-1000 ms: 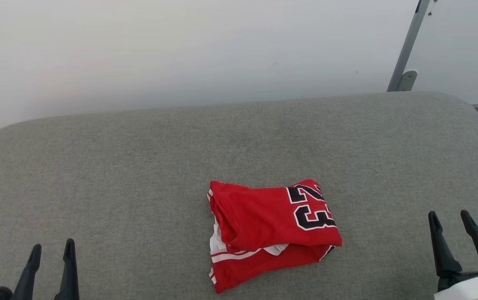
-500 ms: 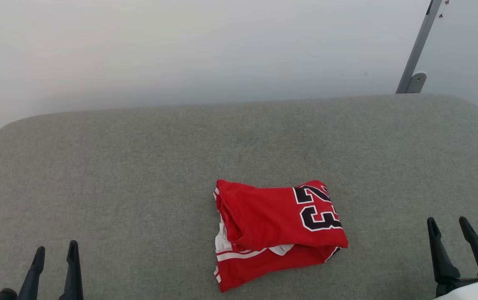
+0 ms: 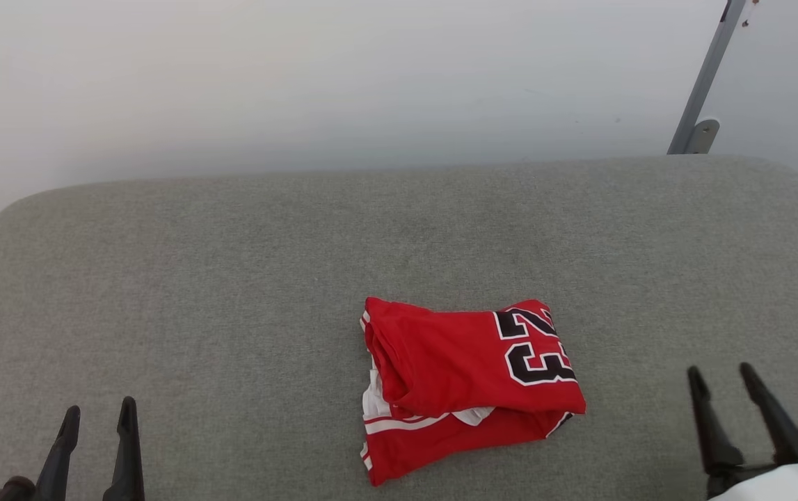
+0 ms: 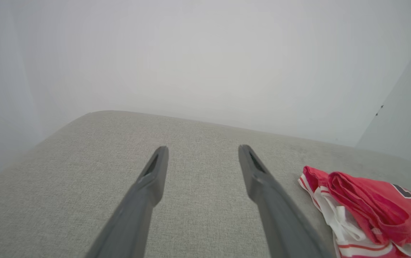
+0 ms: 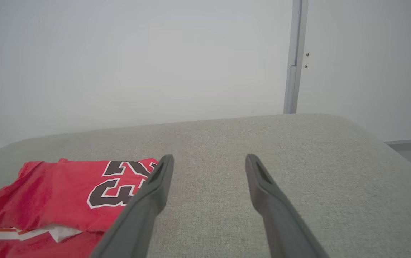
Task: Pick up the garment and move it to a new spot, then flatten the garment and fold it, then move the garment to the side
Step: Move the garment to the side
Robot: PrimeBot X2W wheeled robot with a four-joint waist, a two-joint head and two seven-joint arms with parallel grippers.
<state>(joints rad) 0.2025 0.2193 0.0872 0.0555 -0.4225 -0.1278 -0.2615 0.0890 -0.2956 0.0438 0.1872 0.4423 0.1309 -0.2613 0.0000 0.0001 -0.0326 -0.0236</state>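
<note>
I am holding my left tool point(image 3: 99, 407) and my right tool point(image 3: 720, 370) over the near corners of the grey padded cushion point(image 3: 232, 278), each with its fingers spread apart and nothing between them. The red number-23 jersey point(image 3: 468, 379) is lying as a loosely folded bundle toward the cushion's near edge, slightly right of its middle. White sleeve cloth is poking out between the layers, so I am judging that a pinch on the top flap alone would peel the bundle open. Digging too low risks snagging the cushion's fabric.
</note>
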